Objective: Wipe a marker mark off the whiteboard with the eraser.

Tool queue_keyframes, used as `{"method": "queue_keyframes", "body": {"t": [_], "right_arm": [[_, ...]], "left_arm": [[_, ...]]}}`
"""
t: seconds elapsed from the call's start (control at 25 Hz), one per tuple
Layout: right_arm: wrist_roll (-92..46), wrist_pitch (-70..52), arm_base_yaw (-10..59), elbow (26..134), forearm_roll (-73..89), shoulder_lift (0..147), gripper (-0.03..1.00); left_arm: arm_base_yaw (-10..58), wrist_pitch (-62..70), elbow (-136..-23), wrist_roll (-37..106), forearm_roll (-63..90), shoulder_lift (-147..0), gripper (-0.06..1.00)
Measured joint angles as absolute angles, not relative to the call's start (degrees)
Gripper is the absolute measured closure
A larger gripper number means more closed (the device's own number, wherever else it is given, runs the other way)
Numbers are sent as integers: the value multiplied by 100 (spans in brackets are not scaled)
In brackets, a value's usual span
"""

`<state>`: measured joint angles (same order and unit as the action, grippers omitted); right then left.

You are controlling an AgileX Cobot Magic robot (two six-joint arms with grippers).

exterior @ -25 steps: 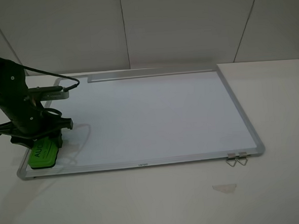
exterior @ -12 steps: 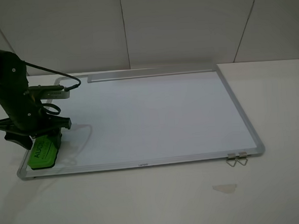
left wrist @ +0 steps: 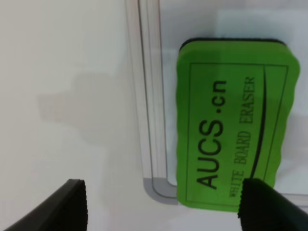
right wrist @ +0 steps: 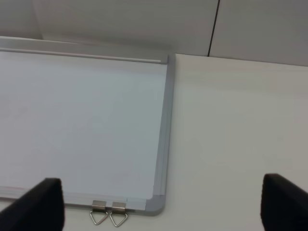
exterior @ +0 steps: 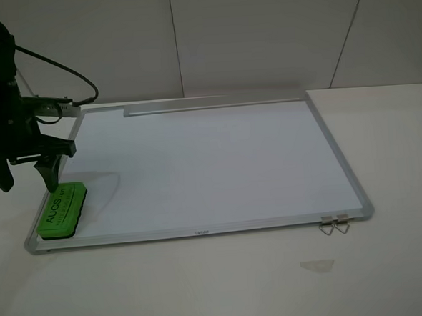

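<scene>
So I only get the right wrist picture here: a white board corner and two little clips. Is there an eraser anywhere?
Observer: Yes. A green eraser lies flat on the whiteboard, in the near corner at the end away from your clips, as the high camera shows it.
Operator: Is the robot holding it?
Observer: No. The left gripper hangs open above it, and its fingers touch nothing.
Operator: Anything written on the eraser?
Observer: The left wrist view reads "AUCS.cn" and "WHITE BOARD ERASER" in dark letters on its top.
Operator: And is there still a mark to wipe?
Observer: I can see no mark on the board in any view.
</scene>
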<state>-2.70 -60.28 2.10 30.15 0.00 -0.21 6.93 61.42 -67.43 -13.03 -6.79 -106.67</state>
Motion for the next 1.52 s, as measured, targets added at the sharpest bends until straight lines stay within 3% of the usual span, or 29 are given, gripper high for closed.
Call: {"method": "queue_keyframes", "body": {"t": [0.28,0.6,1.32,1.52], "right_arm": [[-270,-6028,210,3015,0,-21,15],[-270,-6028,210,3015,0,-21,15],[-270,-6028,210,3015,0,-21,15],[-270,-6028,210,3015,0,-21,15]], "left_arm": [[-145,6449,-6759,-352,-144,-9731,28],[-202,6851,-6462,-119,-76,-8363,28],[-202,6832,-3669,230,30,-4064,28],[-202,6283,-3053,240,233,-2834,28]]}}
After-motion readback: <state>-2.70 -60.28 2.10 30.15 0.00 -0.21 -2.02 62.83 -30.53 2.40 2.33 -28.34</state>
